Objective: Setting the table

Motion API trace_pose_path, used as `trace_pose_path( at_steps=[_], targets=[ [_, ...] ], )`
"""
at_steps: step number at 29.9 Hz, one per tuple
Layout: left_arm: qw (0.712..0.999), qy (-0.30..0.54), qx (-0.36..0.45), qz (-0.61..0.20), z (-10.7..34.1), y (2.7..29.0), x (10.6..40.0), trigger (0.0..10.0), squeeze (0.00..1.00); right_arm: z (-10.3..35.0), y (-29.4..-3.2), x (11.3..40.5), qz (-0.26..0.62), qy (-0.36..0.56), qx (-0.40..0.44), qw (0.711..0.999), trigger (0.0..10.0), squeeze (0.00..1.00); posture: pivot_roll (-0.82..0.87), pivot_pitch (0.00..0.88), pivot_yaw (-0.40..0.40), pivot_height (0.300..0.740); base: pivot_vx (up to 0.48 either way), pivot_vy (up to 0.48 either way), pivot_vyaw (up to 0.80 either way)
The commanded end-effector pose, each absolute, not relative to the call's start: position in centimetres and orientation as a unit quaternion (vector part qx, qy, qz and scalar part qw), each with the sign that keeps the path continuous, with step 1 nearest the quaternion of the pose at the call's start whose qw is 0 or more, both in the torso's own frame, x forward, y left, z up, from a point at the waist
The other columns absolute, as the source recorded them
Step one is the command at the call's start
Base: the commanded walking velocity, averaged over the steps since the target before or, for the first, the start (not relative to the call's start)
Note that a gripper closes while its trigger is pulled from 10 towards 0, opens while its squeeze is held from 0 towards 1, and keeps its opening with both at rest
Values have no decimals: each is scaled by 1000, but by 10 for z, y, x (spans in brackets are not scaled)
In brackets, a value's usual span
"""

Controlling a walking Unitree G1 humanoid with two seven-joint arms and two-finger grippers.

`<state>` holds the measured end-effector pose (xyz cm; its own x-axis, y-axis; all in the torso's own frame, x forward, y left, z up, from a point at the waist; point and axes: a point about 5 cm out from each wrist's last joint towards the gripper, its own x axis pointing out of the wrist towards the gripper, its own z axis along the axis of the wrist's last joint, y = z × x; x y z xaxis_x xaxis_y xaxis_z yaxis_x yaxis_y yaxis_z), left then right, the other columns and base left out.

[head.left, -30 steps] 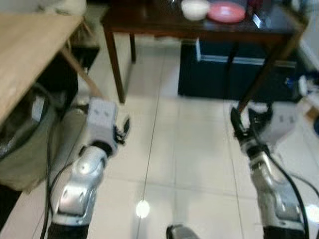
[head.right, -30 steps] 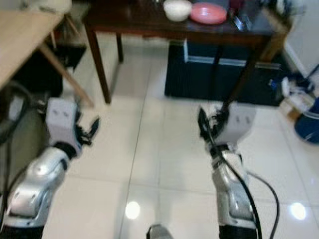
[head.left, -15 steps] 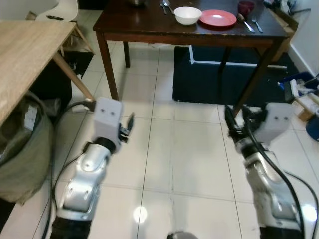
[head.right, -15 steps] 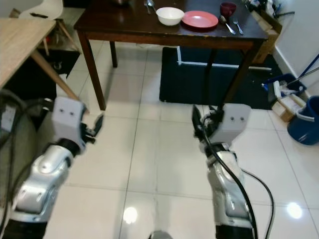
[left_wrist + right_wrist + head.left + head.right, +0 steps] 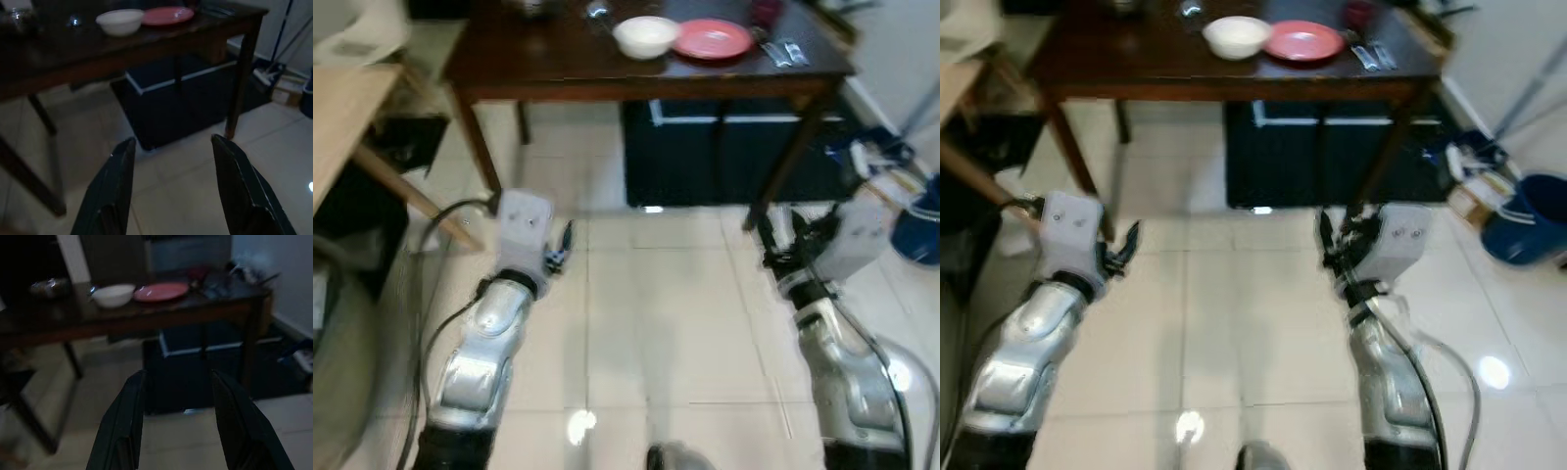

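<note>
Both grippers parted and empty, dark dining table ahead.
Eye view: white bowl (image 5: 646, 36) beside pink plate (image 5: 712, 40) on the dark wooden table (image 5: 558, 78), contents unclear. Wrist views: left gripper (image 5: 172, 188) and right gripper (image 5: 178, 423) both spread, holding nothing.

The two head views look forward and steeply down from above: pale tiled floor (image 5: 656, 323) fills the middle, the dark desk (image 5: 558, 73) runs along the top of the frame, and both arms rise from the bottom edge. The right eye sits slightly aside, so everything lies further left in its frame. Each wrist view looks low and nearly level along its own two spread fingers (image 5: 115, 191) toward that same desk, sharing the white bowl (image 5: 113, 295) and red plate (image 5: 160, 291).
</note>
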<state>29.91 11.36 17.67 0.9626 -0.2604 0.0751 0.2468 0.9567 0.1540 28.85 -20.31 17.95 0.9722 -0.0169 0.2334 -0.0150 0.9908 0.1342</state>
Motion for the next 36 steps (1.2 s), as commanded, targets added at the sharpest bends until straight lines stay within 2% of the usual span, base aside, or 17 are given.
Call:
trace_pose_path(
  at_steps=[1,12,22,28,36],
  targets=[
    [990,-33,78,-116,169,121,298,10000,0,174,-198,288,4,-108,74,991,10000,0,-132,65,59,740,480,0,0],
    [992,-27,81,-89,167,124,300,10000,0,180,-191,291,38,-116,72,990,10000,0,-140,65,66,740,480,0,0],
    [997,-24,72,34,164,153,294,10000,0,184,-156,299,142,-113,86,980,10000,0,-110,64,41,740,480,0,0],
    [994,-16,75,72,159,157,289,10000,0,186,-144,303,175,-110,91,974,10000,0,-97,61,30,740,480,0,0],
    [995,-20,74,67,160,150,292,10000,0,184,-150,301,167,-108,91,976,10000,0,-108,50,35,740,480,0,0]
  ],
)
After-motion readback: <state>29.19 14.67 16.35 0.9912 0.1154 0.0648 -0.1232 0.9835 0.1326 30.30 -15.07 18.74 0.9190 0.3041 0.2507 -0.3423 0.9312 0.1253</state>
